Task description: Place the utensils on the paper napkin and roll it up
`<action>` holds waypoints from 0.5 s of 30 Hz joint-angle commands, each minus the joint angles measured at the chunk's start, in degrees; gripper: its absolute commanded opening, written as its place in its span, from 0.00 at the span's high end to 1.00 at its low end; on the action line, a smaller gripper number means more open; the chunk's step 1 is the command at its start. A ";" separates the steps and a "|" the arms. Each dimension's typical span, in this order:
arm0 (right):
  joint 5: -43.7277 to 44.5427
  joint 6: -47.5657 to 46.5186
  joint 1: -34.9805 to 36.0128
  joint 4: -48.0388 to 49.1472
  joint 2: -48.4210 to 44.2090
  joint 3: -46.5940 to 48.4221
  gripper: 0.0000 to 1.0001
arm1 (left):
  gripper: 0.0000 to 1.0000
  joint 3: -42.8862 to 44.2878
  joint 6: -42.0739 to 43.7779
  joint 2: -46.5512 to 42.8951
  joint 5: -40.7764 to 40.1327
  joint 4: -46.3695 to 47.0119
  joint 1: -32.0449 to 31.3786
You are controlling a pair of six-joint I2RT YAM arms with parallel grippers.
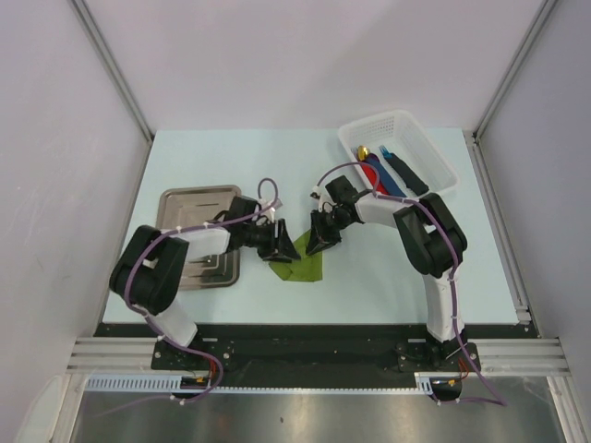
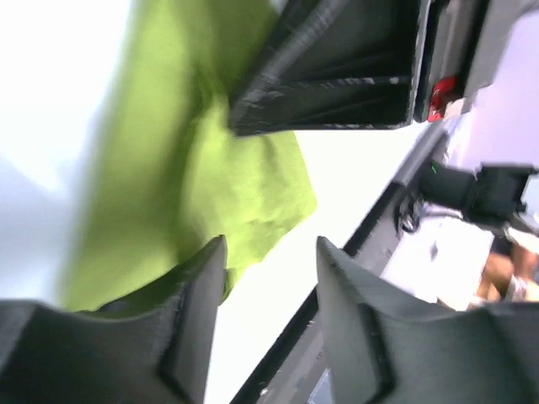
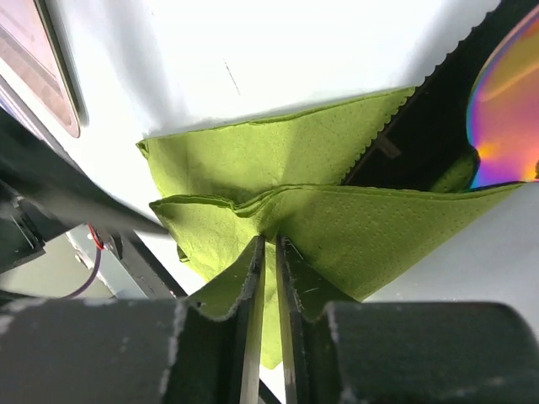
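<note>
Left of the paper napkin (image 1: 309, 268), the left arm bends low over the metal tray (image 1: 185, 205), its end effector (image 2: 272, 248) open at the napkin's edge. From the napkin's right, the right end effector (image 3: 269, 252) reaches in, clamped on a raised fold. A shiny utensil lies in the napkin's fold; the white basket (image 1: 436, 153) is well right of the napkin on the desk (image 1: 388, 268).

Black-and-white arms (image 1: 148, 272) (purple cables (image 1: 269, 187) strung along them) end in black ridged jaws.
</note>
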 commanded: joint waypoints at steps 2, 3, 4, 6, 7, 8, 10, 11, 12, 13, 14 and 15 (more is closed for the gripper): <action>5.02 -2.38 0.99 -0.37 4.03 -1.85 0.86 | 0.41 1.29 8.23 -4.60 -6.93 -12.57 7.23; 5.11 -2.30 0.99 -0.28 4.03 -1.93 0.86 | 0.40 1.74 9.46 -4.42 -8.08 -14.34 7.59; 5.11 -2.21 0.99 -0.28 4.20 -1.94 0.86 | 0.39 1.92 11.04 -4.25 -8.96 -15.23 8.38; 5.20 -2.21 1.08 -0.19 4.29 -1.76 0.87 | 0.32 1.74 11.84 -3.72 -9.67 -17.60 8.82; 5.28 -2.21 1.08 -0.11 4.38 -1.76 0.87 | 0.31 1.57 12.37 -3.28 -9.84 -18.14 9.26; 5.37 -2.12 1.08 -0.02 4.38 -1.67 0.87 | 0.31 1.22 12.46 -2.84 -9.67 -18.58 9.35; 5.46 -2.03 1.08 -0.02 4.47 -1.76 0.87 | 0.31 0.43 11.59 -1.70 -9.50 -17.45 9.35; 5.46 -1.86 1.08 0.07 4.47 -1.85 0.88 | 0.31 -0.36 11.06 -1.17 -7.32 -16.31 9.26; 5.46 -1.85 0.99 0.07 4.56 -1.93 0.88 | 0.32 -0.45 10.27 0.05 -6.43 -14.56 9.09; 5.55 -1.85 1.17 0.07 4.56 -1.94 0.89 | 0.32 -0.46 10.09 0.76 -5.63 -13.84 8.39; 5.64 -1.77 1.08 0.16 4.82 -1.94 0.89 | 0.32 -0.28 9.91 1.63 -3.36 -13.05 8.04; 5.55 -1.68 1.17 0.07 4.91 -1.94 0.89 | 0.32 -0.19 9.13 2.43 -2.30 -12.00 7.68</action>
